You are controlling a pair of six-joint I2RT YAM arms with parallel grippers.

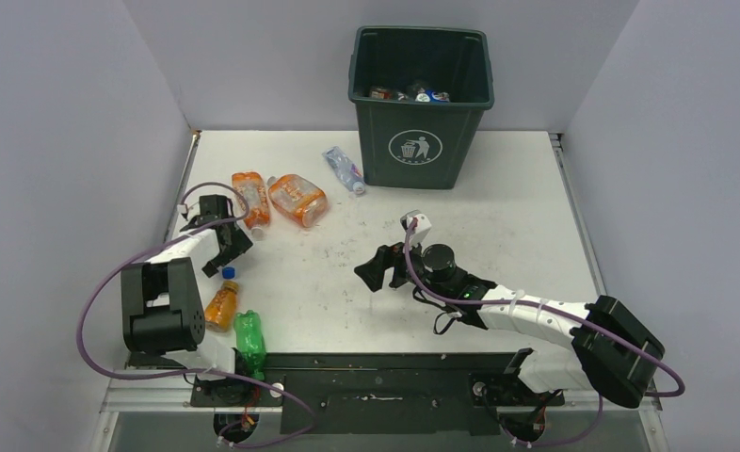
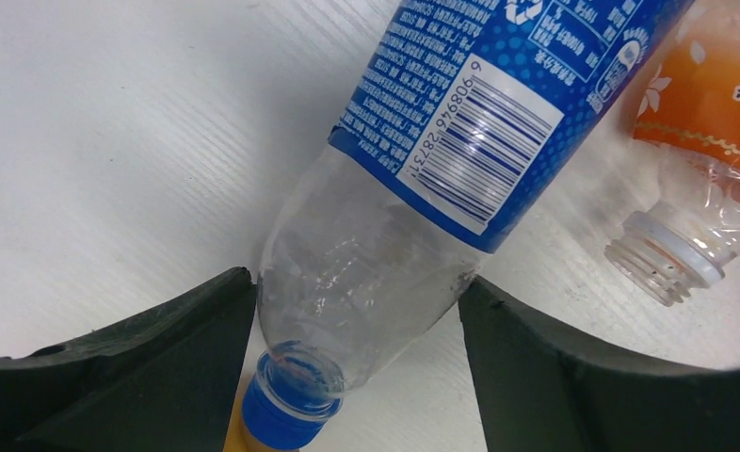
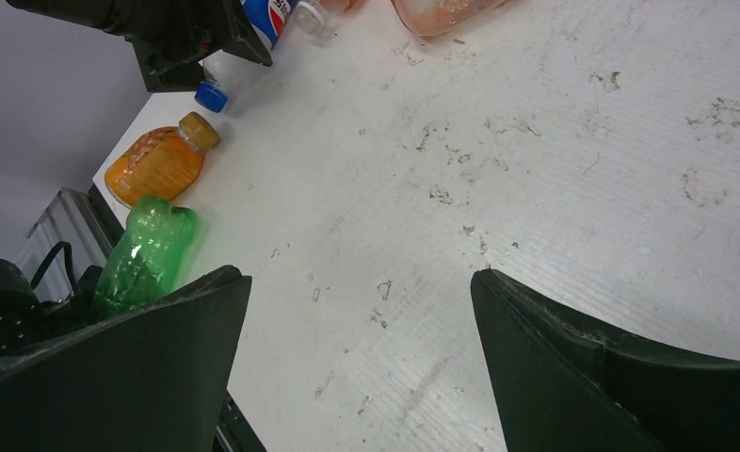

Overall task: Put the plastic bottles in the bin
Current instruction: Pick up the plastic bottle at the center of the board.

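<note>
The dark green bin [image 1: 421, 104] stands at the table's far edge with several bottles inside. My left gripper [image 1: 221, 241] is open, its jaws either side of the clear shoulder of a blue-labelled bottle [image 2: 423, 122] with a blue cap [image 2: 286, 410], lying on the table. In the left wrist view the gripper [image 2: 353, 278] has both fingertips at the bottle's sides. My right gripper [image 1: 381, 268] is open and empty above bare table, as its own view [image 3: 359, 273] shows. Two crushed orange bottles [image 1: 250, 199] [image 1: 297, 200] and a clear bottle [image 1: 344, 169] lie further back.
A small orange bottle [image 1: 221, 306] and a green bottle [image 1: 249, 344] lie near the left arm's base; both show in the right wrist view [image 3: 154, 165] [image 3: 145, 254]. An uncapped orange bottle [image 2: 715, 85] lies right of the left gripper. Walls enclose the table.
</note>
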